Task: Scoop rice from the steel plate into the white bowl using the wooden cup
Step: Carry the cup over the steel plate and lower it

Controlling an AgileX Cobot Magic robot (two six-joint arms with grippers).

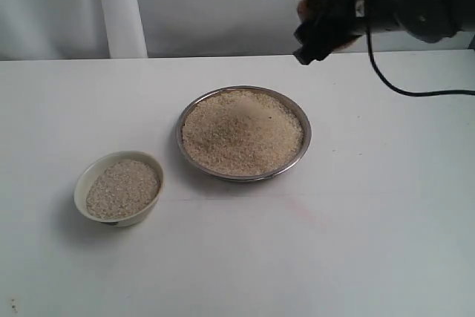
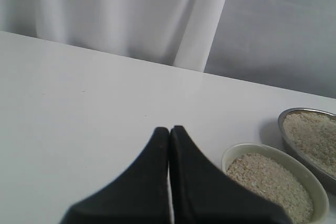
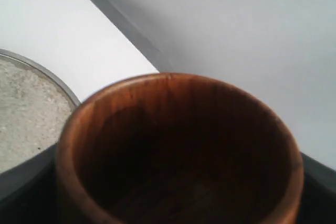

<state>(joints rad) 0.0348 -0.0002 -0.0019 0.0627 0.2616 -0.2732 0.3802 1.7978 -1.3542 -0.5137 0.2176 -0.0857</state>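
Note:
The steel plate sits mid-table, heaped with rice. To its front left stands the white bowl, also holding rice. My right gripper hovers high above the table behind the plate's far right rim, shut on the wooden cup. The cup's mouth faces the right wrist camera and its dark inside looks empty; black fingers flank it. The plate's rim shows beside the cup. My left gripper is shut on nothing, well above the table near the bowl.
A white curtain and a grey wall back the table's far edge. A black cable trails from the right arm down to the table at the right. The tabletop is plain white.

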